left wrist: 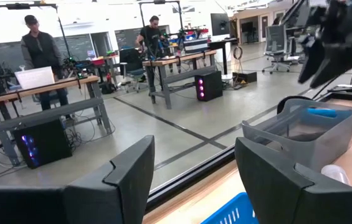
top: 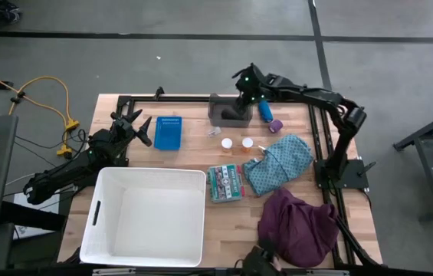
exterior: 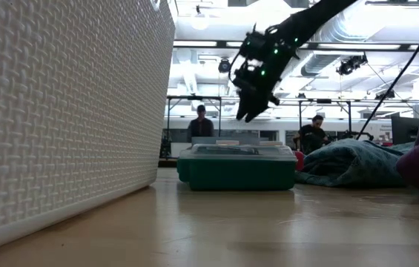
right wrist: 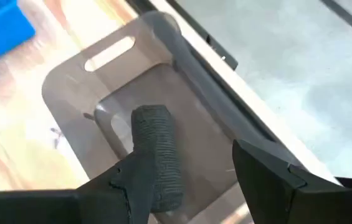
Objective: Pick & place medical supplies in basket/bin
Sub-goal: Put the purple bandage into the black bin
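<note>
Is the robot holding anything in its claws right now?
No. The right gripper hangs open over the grey bin, where a dark roll lies loose. The left gripper is open and empty.

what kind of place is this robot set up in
Most likely a robotics lab or open workshop: rows of workbenches with computer towers beneath them, people working at them, and exposed ducts overhead on a concrete floor.
</note>
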Robot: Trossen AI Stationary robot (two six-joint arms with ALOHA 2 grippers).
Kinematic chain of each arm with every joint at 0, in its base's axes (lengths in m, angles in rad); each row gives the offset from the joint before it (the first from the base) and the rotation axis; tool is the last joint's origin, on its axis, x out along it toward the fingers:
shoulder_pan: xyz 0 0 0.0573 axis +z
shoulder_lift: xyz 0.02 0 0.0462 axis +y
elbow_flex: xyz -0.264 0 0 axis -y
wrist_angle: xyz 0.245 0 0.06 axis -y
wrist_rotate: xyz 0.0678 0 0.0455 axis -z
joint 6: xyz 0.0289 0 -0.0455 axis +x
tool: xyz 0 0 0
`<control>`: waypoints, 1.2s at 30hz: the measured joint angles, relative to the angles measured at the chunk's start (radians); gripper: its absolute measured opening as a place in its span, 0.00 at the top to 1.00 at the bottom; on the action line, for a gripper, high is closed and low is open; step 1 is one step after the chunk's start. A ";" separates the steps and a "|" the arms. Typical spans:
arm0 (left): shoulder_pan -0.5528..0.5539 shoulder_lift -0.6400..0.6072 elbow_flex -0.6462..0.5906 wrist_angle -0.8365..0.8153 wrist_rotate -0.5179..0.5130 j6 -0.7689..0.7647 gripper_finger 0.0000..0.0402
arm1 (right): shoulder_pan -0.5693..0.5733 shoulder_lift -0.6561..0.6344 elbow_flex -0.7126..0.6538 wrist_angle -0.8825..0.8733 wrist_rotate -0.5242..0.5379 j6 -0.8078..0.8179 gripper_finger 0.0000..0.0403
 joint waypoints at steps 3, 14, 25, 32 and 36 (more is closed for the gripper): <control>0.000 0.000 0.000 0.000 0.000 0.000 0.46 | 0.000 -0.037 0.000 -0.018 0.010 -0.015 0.51; 0.000 0.000 0.000 0.000 0.000 0.000 0.46 | 0.000 -0.053 0.000 -0.118 0.012 -0.014 0.51; 0.000 0.000 0.000 0.000 0.000 0.000 0.46 | -0.053 -0.053 0.000 -0.343 0.010 0.081 0.51; 0.000 0.000 0.000 0.000 0.000 0.000 0.46 | -0.073 -0.053 0.000 -0.461 0.009 0.115 0.51; 0.000 0.000 0.000 0.000 0.000 0.000 0.46 | -0.083 -0.061 0.000 -0.478 0.008 0.125 0.51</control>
